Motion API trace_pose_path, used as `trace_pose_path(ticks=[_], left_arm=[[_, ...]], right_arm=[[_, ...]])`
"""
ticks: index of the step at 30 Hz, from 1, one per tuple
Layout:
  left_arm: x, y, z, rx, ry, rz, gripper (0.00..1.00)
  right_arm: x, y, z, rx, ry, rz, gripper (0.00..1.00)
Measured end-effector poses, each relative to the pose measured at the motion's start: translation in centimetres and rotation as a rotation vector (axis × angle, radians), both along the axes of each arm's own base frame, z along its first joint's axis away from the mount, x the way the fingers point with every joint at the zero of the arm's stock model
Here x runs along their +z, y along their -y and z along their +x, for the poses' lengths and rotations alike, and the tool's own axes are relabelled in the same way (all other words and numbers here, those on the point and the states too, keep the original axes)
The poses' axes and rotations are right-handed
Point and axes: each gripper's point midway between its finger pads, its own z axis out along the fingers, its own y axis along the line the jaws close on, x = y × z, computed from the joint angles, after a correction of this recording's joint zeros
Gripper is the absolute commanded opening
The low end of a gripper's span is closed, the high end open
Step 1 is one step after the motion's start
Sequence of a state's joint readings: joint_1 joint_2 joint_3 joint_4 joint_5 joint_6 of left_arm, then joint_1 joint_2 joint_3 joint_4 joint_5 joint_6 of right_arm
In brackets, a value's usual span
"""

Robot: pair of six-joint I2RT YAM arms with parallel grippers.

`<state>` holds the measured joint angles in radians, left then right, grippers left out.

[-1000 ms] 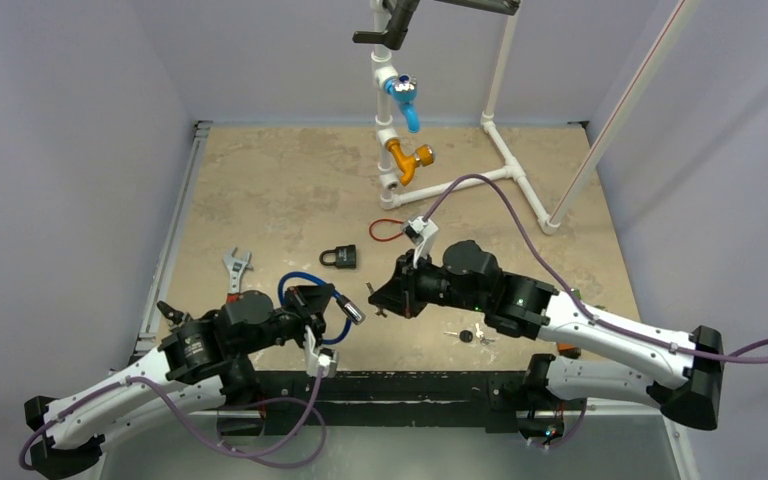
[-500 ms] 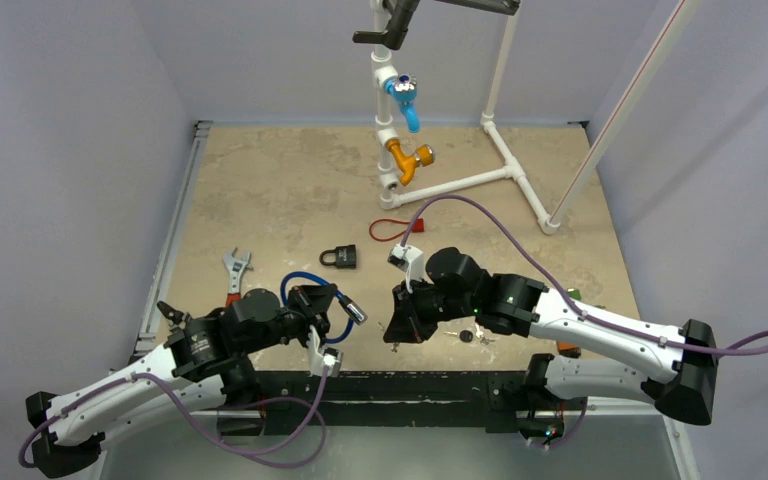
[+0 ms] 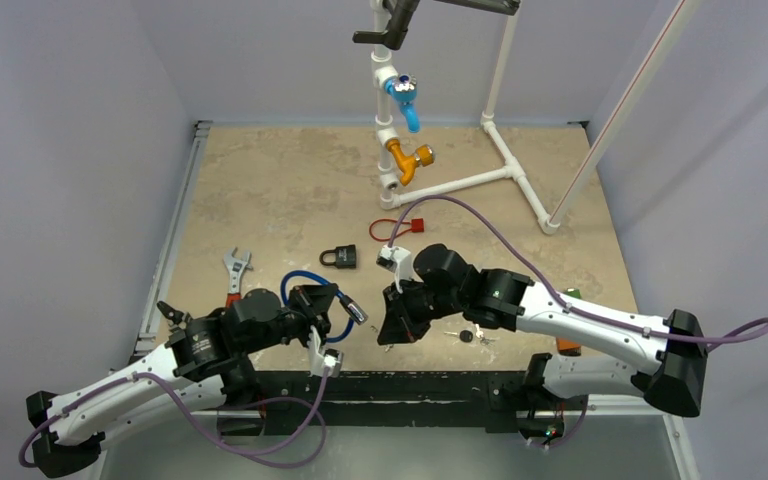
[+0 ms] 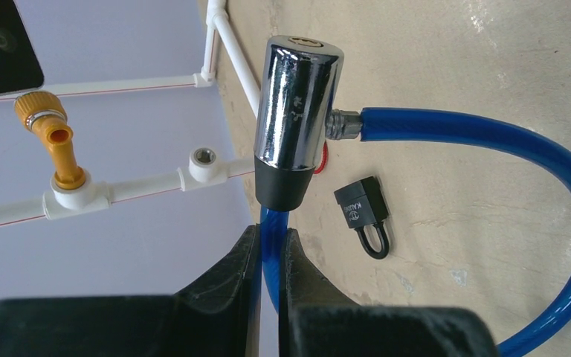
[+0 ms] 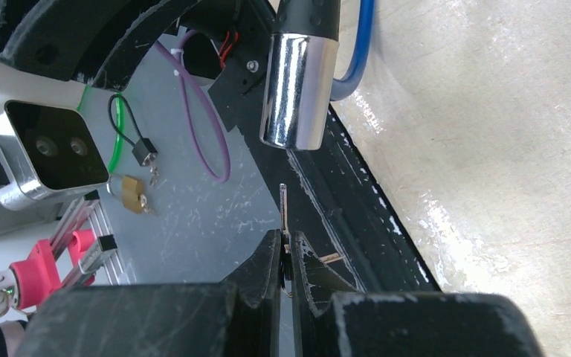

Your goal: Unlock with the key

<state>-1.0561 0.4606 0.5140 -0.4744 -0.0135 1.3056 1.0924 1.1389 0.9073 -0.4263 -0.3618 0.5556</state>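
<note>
A blue cable lock [image 3: 305, 285] hangs looped in the air, and my left gripper [image 4: 270, 238] is shut on its cable just below the chrome lock cylinder [image 4: 297, 104]. The cylinder [image 3: 351, 310] points toward the right arm. My right gripper [image 5: 285, 242] is shut on a small key [image 5: 283, 208], whose thin blade sticks out past the fingertips. In the right wrist view the blade tip sits a short gap below the end of the chrome cylinder [image 5: 299, 89], not touching it. In the top view the right gripper [image 3: 388, 335] is just right of the cylinder.
A small black padlock [image 3: 340, 257] lies on the table behind the grippers. An adjustable wrench [image 3: 234, 270] lies at the left, a red cable tag [image 3: 400, 228] further back. Loose keys [image 3: 472, 335] lie under the right arm. A white pipe frame with a blue valve [image 3: 405, 105] and an orange valve [image 3: 410, 160] stands at the back.
The right arm has swung left and toward the near edge, bringing the key close to the chrome cylinder. The left arm with the cable lock has barely moved.
</note>
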Motion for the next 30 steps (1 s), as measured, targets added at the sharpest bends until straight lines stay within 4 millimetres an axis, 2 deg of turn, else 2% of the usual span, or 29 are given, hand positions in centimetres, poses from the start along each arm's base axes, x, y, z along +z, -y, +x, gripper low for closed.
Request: trace_pose_path(ticks=[9,23,30], left_arm=[[-0.1,0.1,-0.1,-0.014,0.008,0.005,0.0],[0.0,0.4,-0.4,-0.046,0.015,0.006,0.0],[0.1,0.4,-0.5,-0.05,0.024,0.007,0.0]], right_arm=[[-0.6,-0.6,0.2,0.01,-0.005,-0.015,0.0],[-0.3,-1.0,0.5,0.023,0.014,-0.005,0.0],[-1.0,-1.2,0.6,0.032,0.015,-0.025,0.0]])
